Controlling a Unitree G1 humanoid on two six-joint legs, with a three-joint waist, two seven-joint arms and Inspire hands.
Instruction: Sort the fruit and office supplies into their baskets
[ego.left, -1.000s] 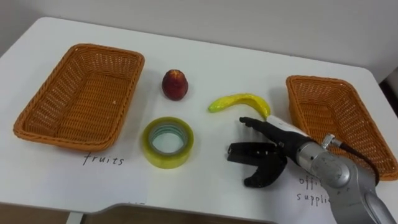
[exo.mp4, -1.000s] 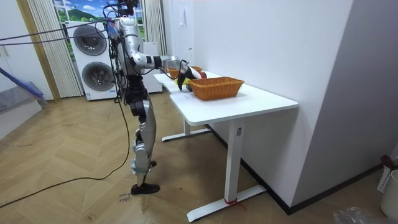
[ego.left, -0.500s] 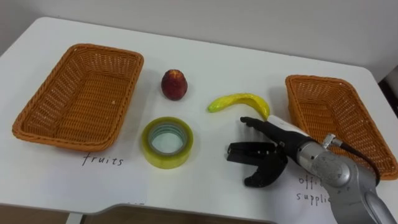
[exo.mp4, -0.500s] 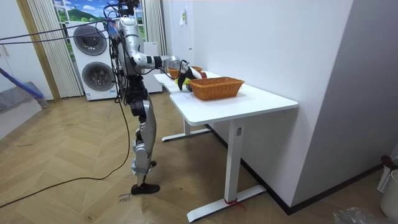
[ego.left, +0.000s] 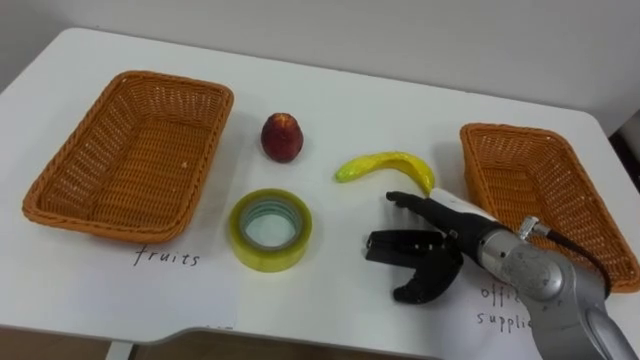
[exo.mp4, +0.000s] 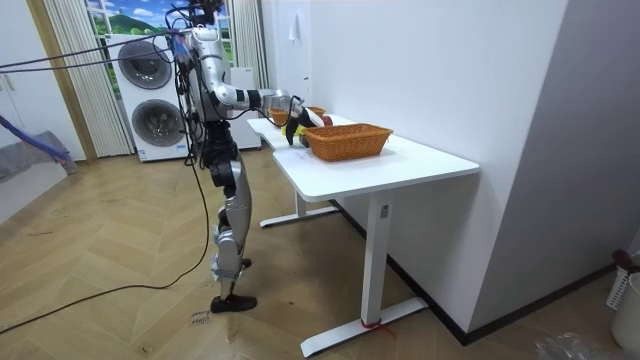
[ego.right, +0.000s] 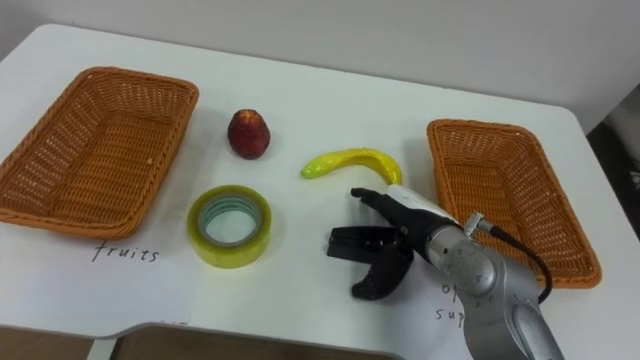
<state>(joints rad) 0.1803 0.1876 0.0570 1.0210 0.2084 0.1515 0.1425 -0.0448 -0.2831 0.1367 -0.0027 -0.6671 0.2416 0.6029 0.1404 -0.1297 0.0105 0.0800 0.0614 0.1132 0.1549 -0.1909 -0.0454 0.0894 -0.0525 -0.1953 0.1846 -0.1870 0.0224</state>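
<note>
In the left eye view, a white desk (ego.left: 350, 85) carries an empty wicker basket (ego.left: 130, 150) by its left edge and a second empty basket (ego.left: 540, 190) by its right edge. Between them lie a red peach (ego.left: 282, 137) near the middle, a yellow banana (ego.left: 385, 165) right of centre, and a roll of tape (ego.left: 268, 256) and a black stapler closer to the front edge. The right hand (ego.left: 440, 245) hangs over the desk just in front of the banana's right end, spread wide and holding nothing. In the room view the robot stands at the desk's end on the room view's left, its right arm stretched out over the top, with washing machines (exo.mp4: 150, 95) behind it. The right eye view shows the dark fingers (ego.right: 342, 243) splayed toward the tape and the thumb pointing at the front edge, with the black stapler between them. Sorting has not begun, judging by the bare baskets; this looks like the approach to a first pick. The stapler is nearest, so the next move probably calls for closing the hand round it, then carrying it across to the right basket.
</note>
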